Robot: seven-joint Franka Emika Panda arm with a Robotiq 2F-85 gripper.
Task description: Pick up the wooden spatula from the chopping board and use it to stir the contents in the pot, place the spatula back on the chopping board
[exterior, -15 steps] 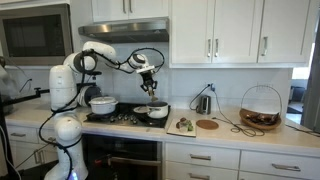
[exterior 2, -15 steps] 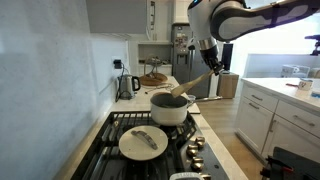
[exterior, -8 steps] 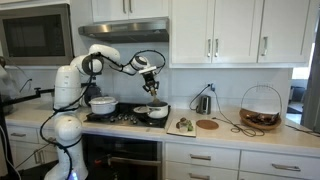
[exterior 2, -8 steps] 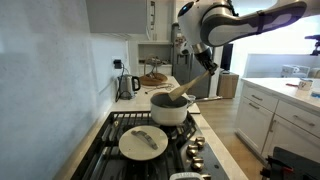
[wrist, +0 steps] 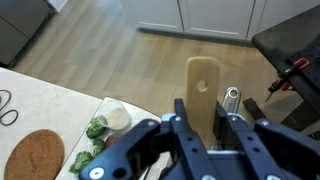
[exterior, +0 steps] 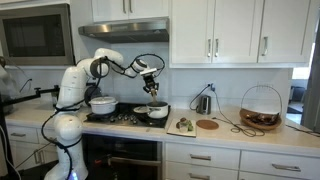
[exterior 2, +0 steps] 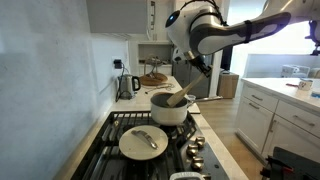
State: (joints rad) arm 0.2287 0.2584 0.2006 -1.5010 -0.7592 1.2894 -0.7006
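Kitchen: white cabinets [exterior: 215,30] above a pale countertop [exterior: 235,131], with a black gas stove [exterior 2: 105,135] set into it. Plank floor [wrist: 120,50] fills the upper part of the wrist view.

My gripper [wrist: 205,128] is clamped on the wooden spatula [wrist: 203,85], with a finger on each side of it. In the wrist view the spatula's long axis runs up and down the frame, and its handle end, which has a small hole, points to the top edge. In an exterior view it slants from upper right down-left, with its lower end inside the rim of the pot [exterior 2: 170,110] at frame centre.

The pot stands on the stove. A white pot [exterior: 102,104] stands to its left. The chopping board [exterior: 183,126], with green bits on it, lies on the countertop right of the stove. A round wooden disc [exterior: 207,124] lies just right of the board.
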